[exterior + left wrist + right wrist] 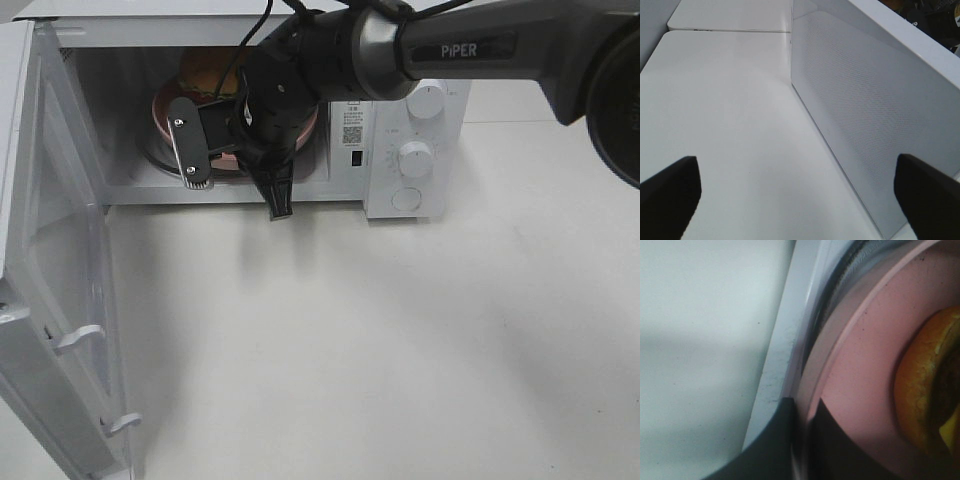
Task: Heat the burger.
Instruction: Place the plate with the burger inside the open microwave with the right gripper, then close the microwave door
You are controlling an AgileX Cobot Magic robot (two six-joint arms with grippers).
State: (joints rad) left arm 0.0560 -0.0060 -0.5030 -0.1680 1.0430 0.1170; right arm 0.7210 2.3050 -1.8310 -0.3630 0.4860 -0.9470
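The open door (60, 250) walls off 9 o'clock. My right claw (235, 170) and the plate (160, 110) fill the microwave (440, 130) mouth at 12. The table (400, 350) toward 3 to 6 lies free.

One burger (208, 72), one pink plate (163, 110), one microwave (385, 195)

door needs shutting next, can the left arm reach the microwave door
Likely yes: the left gripper is open and the microwave door stands just ahead, nothing between. The right gripper sits in the doorway, though.
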